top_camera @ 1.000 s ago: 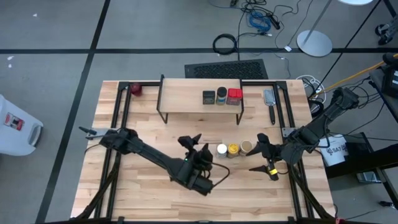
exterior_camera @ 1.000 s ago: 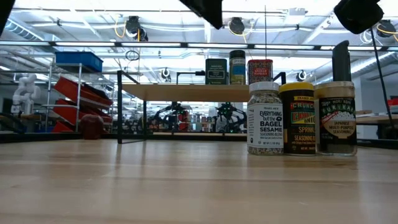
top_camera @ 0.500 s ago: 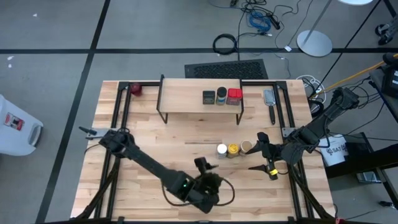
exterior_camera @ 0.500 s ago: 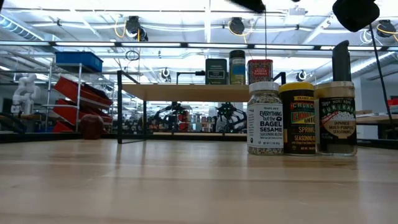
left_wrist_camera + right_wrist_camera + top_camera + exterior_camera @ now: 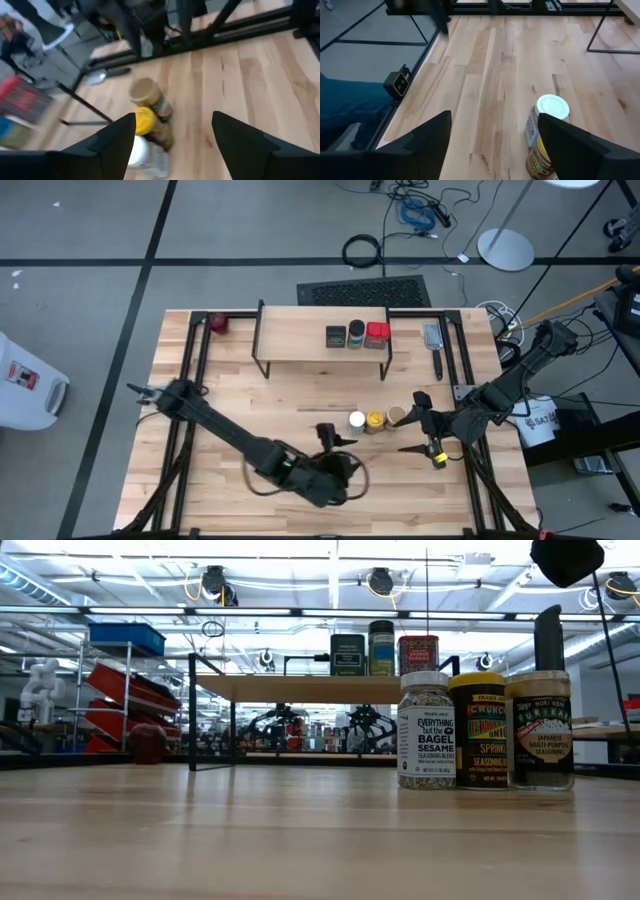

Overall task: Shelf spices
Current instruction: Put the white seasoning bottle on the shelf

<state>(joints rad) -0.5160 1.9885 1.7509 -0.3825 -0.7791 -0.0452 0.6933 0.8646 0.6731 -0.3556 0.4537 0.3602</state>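
the shelf (image 5: 320,340) carries three spices near its right end; three spice jars (image 5: 374,420) stand in a row on the table in front. the left gripper (image 5: 335,437) and right gripper (image 5: 415,425) hang open, holding nothing

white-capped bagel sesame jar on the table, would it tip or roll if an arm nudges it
The white-capped jar stands upright and taller than wide, so a high push would probably tip it. Being round, it would likely roll then. The yellow-topped jar close beside it might get knocked too.

A robotics lab: ceiling lights (image 5: 380,581), red storage bins (image 5: 125,690), floor cables (image 5: 420,210).
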